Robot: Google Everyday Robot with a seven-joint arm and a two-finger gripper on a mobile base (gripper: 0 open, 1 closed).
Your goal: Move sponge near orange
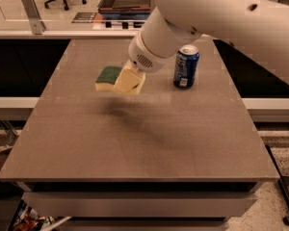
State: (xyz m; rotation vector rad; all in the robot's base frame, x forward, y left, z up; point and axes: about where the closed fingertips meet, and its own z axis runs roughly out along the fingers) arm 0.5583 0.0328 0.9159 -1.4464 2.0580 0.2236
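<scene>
While my pale gripper clamps the flat green-topped yellow foam sponge, jutting left above the brown table beside the blue can, I see no orange, perhaps hidden behind my arm.

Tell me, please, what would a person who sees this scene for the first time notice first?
The big white arm fills the upper right of the camera view and reaches down toward the far middle of the table. There its claw is shut on the sponge, green side up, held in the air over its own shadow. Just to the right of it, a blue can stands upright on the tabletop.
</scene>
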